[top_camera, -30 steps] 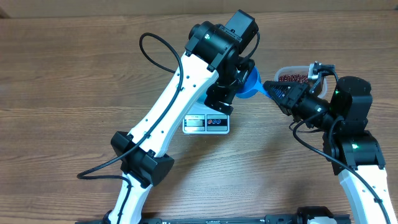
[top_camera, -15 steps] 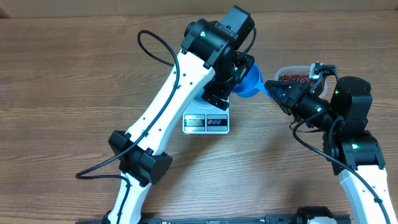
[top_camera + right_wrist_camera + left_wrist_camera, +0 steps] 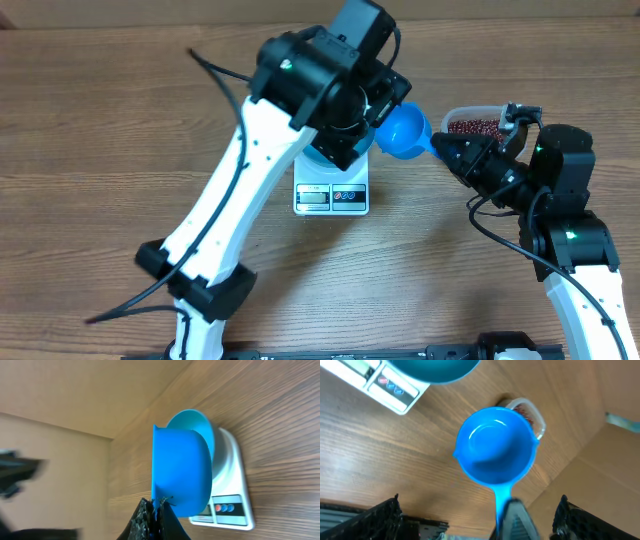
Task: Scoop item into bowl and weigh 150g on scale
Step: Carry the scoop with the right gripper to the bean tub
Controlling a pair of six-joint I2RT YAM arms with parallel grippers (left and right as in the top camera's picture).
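Note:
The blue bowl (image 3: pixel 199 425) sits on the white scale (image 3: pixel 332 198); overhead, my left arm hides most of it. My right gripper (image 3: pixel 441 148) is shut on the handle of a small blue scoop (image 3: pixel 405 130), which hangs just right of the bowl. Seen from the left wrist, the scoop (image 3: pixel 495 445) is empty. The red-brown beans (image 3: pixel 470 127) lie in a clear tub (image 3: pixel 452 115) to the right of the scoop. My left gripper (image 3: pixel 479 499) hangs open above the scoop, its jaws wide apart with nothing held. The right wrist view shows the scoop (image 3: pixel 180 470) side-on before the scale (image 3: pixel 231 510).
Bare wooden tabletop (image 3: pixel 110 150) stretches to the left and front of the scale. A brown cardboard wall (image 3: pixel 600 485) rises beyond the table's far edge. The tub stands close to my right arm (image 3: pixel 560 180).
My left arm has swung up and to the left, uncovering the scoop's cup from above. The right arm and scoop have barely moved.

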